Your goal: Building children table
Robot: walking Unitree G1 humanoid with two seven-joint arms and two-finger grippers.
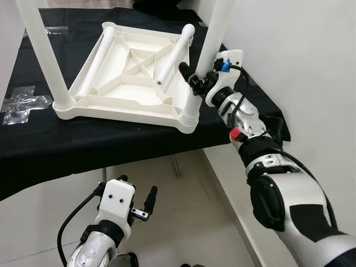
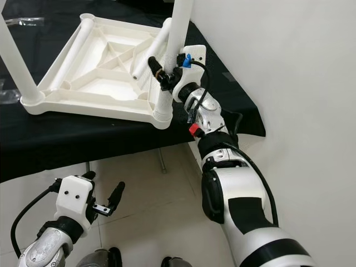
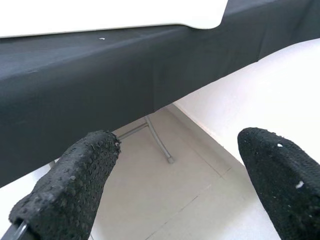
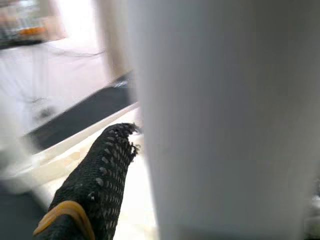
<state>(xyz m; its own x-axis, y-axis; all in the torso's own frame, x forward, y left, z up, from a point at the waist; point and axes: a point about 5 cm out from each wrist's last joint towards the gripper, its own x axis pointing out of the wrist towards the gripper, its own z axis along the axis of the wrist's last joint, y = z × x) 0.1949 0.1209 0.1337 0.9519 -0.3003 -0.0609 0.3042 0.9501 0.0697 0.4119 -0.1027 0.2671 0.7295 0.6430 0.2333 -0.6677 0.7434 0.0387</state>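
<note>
No readable text, labels or numbers anywhere; the blurred right wrist view may hide some.

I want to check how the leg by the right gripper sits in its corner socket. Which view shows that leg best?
The left eye view: the upright leg stands in the upturned tabletop's near corner, right gripper at it. The right eye view shows the same. The right wrist view gives a blurred close-up of its white surface.

White wall (image 1: 289, 50) rt; pale tile floor (image 1: 183, 222); black-draped bench (image 1: 83, 144).
</note>
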